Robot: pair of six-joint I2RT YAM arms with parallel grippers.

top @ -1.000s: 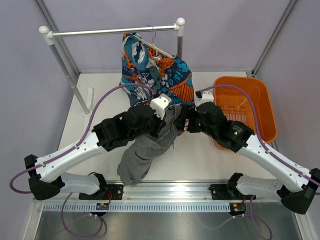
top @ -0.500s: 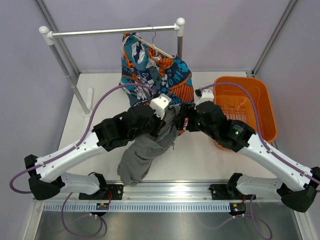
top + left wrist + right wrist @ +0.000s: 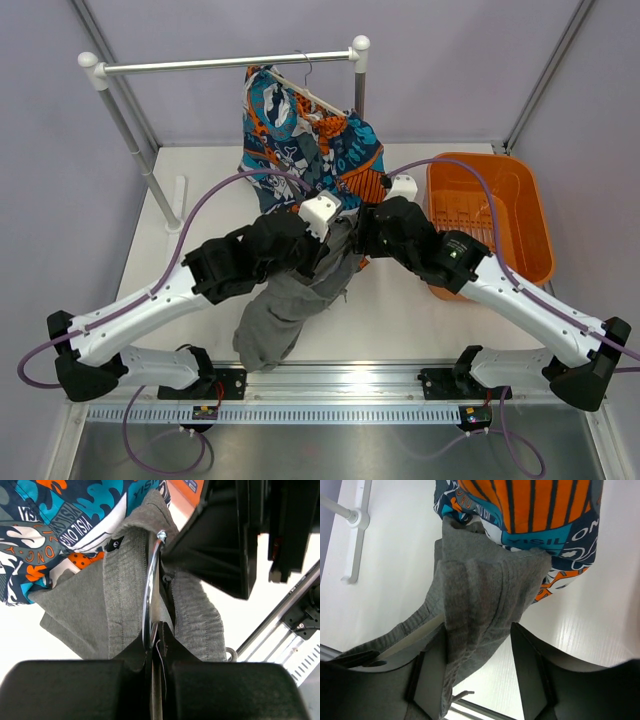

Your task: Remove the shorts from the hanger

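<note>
The printed shorts hang on a cream hanger hooked to the rail. In front of them a grey garment droops from a second hanger, whose metal hook is pinched in my left gripper. A cream arm of that hanger shows under the grey cloth. My right gripper is open and straddles the bunched grey waistband. Its left finger touches the cloth and its right finger stands apart. Both grippers meet at the garment's top, below the printed shorts.
An orange basket sits on the table at the right, close behind my right arm. The metal rail spans the back on grey posts, with a foot on the table at the left.
My right arm has swung left, bringing its gripper over the grey waistband, and its jaws have narrowed. The left arm and the hanger hook have stayed put.
</note>
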